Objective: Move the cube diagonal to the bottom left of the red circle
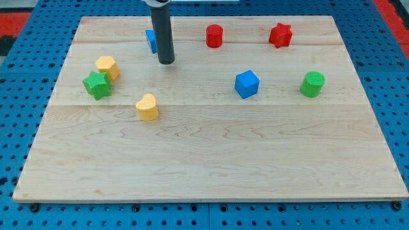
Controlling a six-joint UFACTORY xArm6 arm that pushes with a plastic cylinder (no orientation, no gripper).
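1. A pale wooden desk (pixel 211 166) fills most of the view, resting on a blue perforated base (pixel 19 128) that shows along every edge.
2. A dark straight rod comes down from the view's top, left of centre. There is no pincer on this arm, so nothing is open, closed or held; the rod simply ends in my tip (pixel 166 62), which rests on the wood in the upper left part of the desk.
3. A blue block (pixel 151 40) sits just behind the rod on its left side, mostly hidden, so its shape cannot be made out. It looks to be touching or nearly touching the rod.
4. The blue cube (pixel 246 84) lies right of centre, well apart from my tip and toward the view's right.
5. The red circle (pixel 215 36) — a short cylinder — stands near the top edge, above and slightly left of the blue cube.
6. A red star (pixel 280 35) sits further right along the same top row.
7. A green cylinder (pixel 312 84) stands to the right of the blue cube, at about the same height in the view.
8. On the left side, a yellow hexagonal block (pixel 107 66) touches a green star (pixel 96 85) just below and left of it.
9. A yellow heart (pixel 147 107) lies alone — below my tip, toward the view's bottom.
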